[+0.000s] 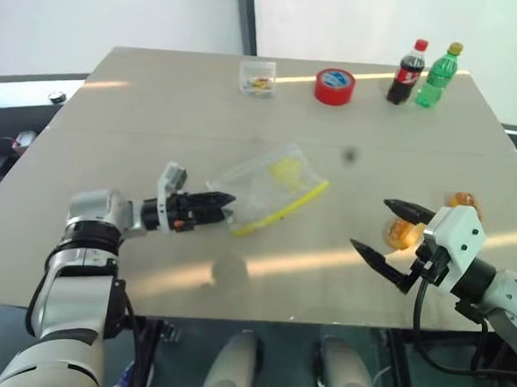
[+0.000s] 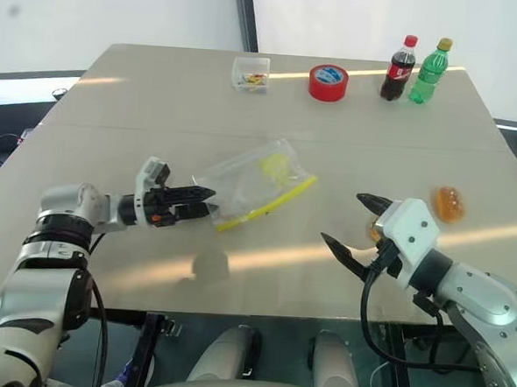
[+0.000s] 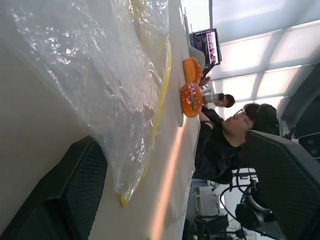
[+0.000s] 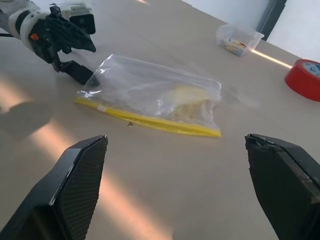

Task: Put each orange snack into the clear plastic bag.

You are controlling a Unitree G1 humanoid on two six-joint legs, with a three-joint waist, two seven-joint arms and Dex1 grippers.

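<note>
Status: bagging not yet started; both snacks remain outside.

Right gripper (image 2: 351,222), jaws wide, empty. Left gripper (image 1: 215,207), jaws spread, at the flat clear plastic zip bag's (image 1: 272,187) corner. Two glossy orange bun-shaped snacks (image 1: 400,232) (image 2: 448,203) lie well right of it.

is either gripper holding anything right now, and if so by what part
Nothing is held. The right gripper stands open in the air near the orange snacks. The left gripper is open at a corner of the clear plastic bag, not clamped on it.
</note>
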